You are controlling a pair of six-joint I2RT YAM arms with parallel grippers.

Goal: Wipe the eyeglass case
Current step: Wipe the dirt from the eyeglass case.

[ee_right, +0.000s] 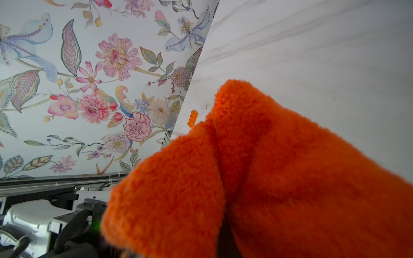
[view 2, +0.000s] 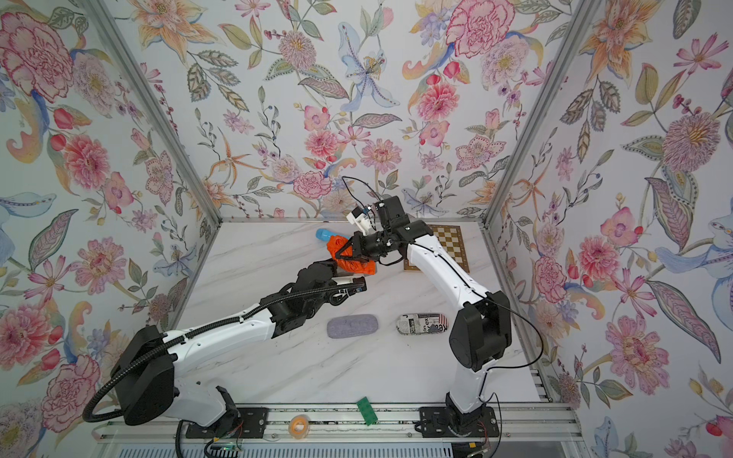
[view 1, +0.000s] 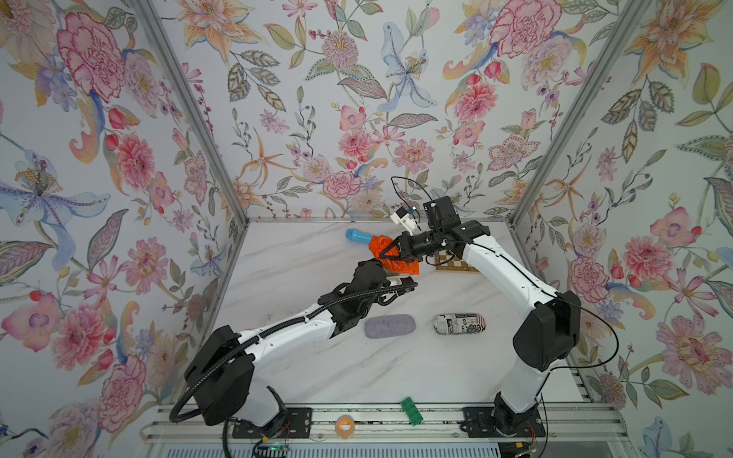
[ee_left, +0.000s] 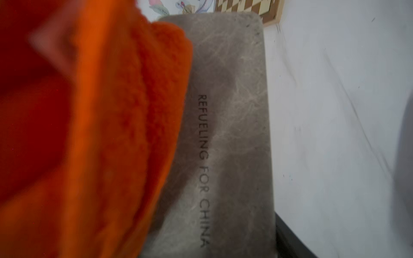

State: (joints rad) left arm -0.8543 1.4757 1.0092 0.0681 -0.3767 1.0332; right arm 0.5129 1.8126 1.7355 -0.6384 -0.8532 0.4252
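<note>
A grey eyeglass case (ee_left: 234, 134) printed "REFUELING FOR CHINA" fills the left wrist view, running out from my left gripper (view 1: 378, 265), which is shut on its near end; one dark finger (ee_left: 290, 241) shows beside it. A fluffy orange cloth (ee_left: 100, 134) lies over one long side of the case. My right gripper (view 1: 386, 253) is shut on that cloth (view 1: 392, 257), bunched above the case at the back middle of the table. In both top views the cloth and the grippers hide the case. The cloth (ee_right: 268, 178) covers the right jaws in the right wrist view.
A blue cylinder (view 1: 357, 236) lies just behind the cloth and a chessboard (view 2: 448, 246) at the back right. A lilac felt case (view 1: 390, 326) and a newsprint-patterned case (view 1: 460, 324) lie mid-table. A green brick (view 1: 411, 411) and a tape roll (view 1: 344, 425) sit on the front rail.
</note>
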